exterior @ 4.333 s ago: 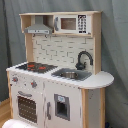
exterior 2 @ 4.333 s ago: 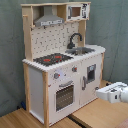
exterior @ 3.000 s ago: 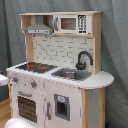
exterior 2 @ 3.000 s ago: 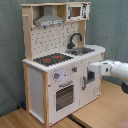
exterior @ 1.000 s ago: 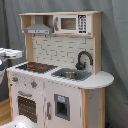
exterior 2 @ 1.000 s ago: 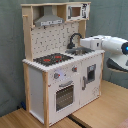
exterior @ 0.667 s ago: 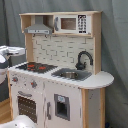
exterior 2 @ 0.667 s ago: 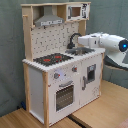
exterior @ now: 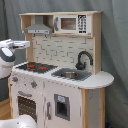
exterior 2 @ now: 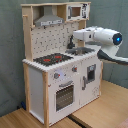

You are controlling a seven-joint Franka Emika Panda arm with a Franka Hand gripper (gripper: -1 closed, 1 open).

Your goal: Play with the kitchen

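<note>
The kitchen (exterior: 60, 85) (exterior 2: 55, 75) is a tall white and light-wood toy, seen in both exterior views. It has a red-ringed black hob (exterior: 35, 66) (exterior 2: 52, 59), a sink (exterior: 70, 75) with a black faucet (exterior: 83, 59), an oven door (exterior: 26, 106) (exterior 2: 64, 95), a pegboard back and a grey hood (exterior: 39, 27) (exterior 2: 50, 19). My white arm reaches in from the second exterior view's right. My gripper (exterior 2: 73, 40) hangs at pegboard height in front of the kitchen. In the first exterior view the gripper (exterior: 27, 44) shows at the left, beside the kitchen's left post.
The kitchen stands on a light wooden table (exterior 2: 100, 110) before a grey curtain (exterior: 112, 50). A toy microwave (exterior: 70, 22) sits in the top shelf beside the hood. A white rounded part (exterior: 17, 122) shows at the first exterior view's bottom left.
The arm has risen from low at the second exterior view's right and moved left toward the kitchen, now level with the pegboard. It has come into the first exterior view from the left.
</note>
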